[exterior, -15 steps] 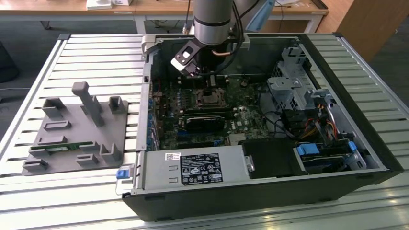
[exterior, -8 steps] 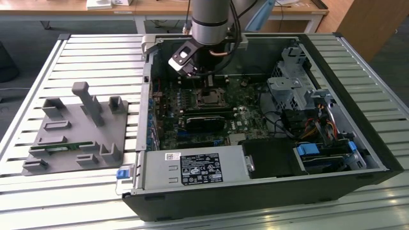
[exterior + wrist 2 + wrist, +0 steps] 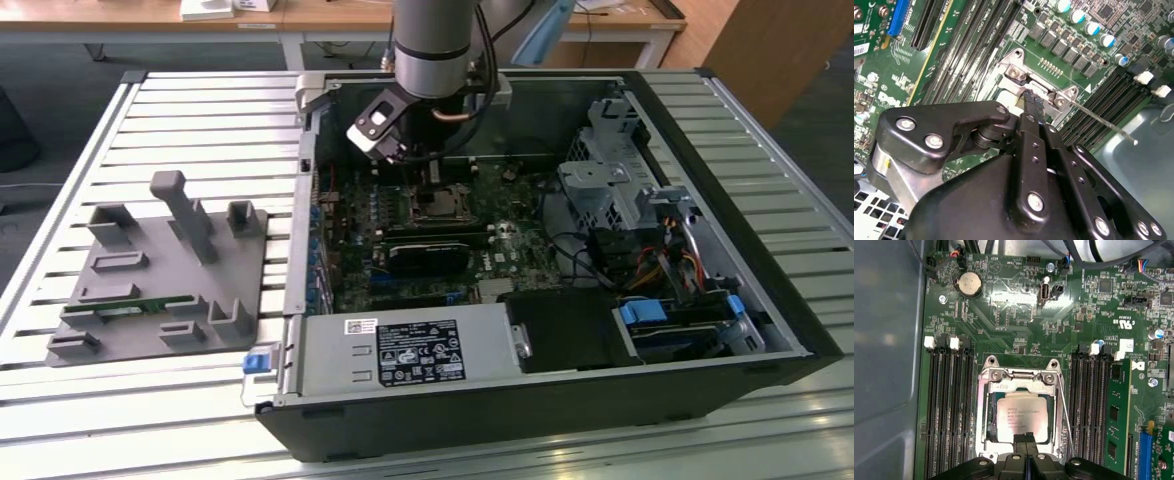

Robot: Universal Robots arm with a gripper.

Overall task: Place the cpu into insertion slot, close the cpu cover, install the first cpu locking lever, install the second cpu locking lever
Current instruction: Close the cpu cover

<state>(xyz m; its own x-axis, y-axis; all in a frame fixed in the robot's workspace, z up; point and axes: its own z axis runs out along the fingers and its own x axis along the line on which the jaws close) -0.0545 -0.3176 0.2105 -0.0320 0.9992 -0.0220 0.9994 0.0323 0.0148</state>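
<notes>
The cpu (image 3: 1021,416) lay flat in the slot (image 3: 439,207) on the motherboard (image 3: 1014,315). The cover (image 3: 985,410) was down around it, so the metal top showed through the window. The end effector (image 3: 1027,436) was clenched, its two fingers pressed together with nothing seen between them. Its tips stood at the edge of the cpu, over the cover's rim; whether they touched it could not be told. In the second wrist view the end effector (image 3: 1033,100) sat between two screwed corner tabs of the cover. A thin lever (image 3: 1066,415) ran along one side of the cover, between it and the memory slots (image 3: 1094,405). The open case (image 3: 534,425) lay on the bench (image 3: 200,120).
</notes>
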